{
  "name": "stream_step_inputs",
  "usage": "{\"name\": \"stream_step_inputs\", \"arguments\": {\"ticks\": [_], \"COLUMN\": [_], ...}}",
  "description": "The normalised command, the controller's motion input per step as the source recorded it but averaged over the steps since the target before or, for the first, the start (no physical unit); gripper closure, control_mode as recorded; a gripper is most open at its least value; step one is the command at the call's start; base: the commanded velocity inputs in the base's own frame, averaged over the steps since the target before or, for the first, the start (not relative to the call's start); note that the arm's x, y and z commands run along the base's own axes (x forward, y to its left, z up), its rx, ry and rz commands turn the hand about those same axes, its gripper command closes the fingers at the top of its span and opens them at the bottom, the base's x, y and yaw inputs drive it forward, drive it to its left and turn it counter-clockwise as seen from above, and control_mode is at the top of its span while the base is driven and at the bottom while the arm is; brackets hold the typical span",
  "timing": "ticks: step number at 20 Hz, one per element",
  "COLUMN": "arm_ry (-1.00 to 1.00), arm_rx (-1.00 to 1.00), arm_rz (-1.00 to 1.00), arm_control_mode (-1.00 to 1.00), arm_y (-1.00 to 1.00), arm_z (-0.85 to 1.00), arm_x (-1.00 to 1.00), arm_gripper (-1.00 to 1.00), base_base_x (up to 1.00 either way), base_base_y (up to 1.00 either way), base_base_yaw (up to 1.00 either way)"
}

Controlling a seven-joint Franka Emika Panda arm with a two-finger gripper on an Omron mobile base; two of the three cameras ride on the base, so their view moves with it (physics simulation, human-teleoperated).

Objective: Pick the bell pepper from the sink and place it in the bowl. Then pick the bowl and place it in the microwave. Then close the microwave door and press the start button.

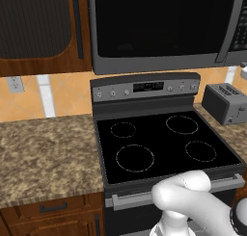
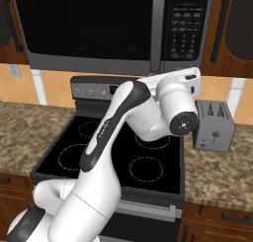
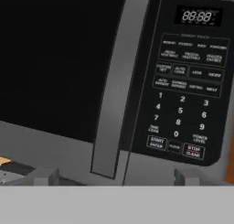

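Speckled granite counters [image 1: 46, 155] flank a black glass-top stove [image 1: 164, 143]. A grey toaster [image 2: 213, 125] stands to its right, below brown wood cabinets [image 1: 43, 30] and an orange tiled wall [image 1: 67, 95].

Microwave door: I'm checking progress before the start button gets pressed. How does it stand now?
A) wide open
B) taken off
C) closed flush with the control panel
C: the microwave door lies flush beside the control panel, its handle against it, with no inside showing.

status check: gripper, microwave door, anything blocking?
Gripper open, empty, facing microwave. Door shut. Nothing between fingers and keypad.
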Motion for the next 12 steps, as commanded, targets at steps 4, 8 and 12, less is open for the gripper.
{"name": "stream_step_inputs", "arguments": {"ticks": [4, 8, 12], "arm_ry": [0.00, 0.00, 0.01], "arm_rx": [0.00, 0.00, 0.00], "arm_rz": [0.00, 0.00, 0.05], "arm_control_mode": [-1.00, -1.00, -1.00], "arm_y": [0.28, 0.12, 0.24], "arm_z": [0.18, -0.03, 0.00], "arm_x": [0.24, 0.05, 0.33], "arm_gripper": [-1.00, -1.00, -1.00], "base_base_x": [0.00, 0.00, 0.00], "base_base_y": [0.00, 0.00, 0.00], "base_base_yaw": [0.00, 0.00, 0.00]}}
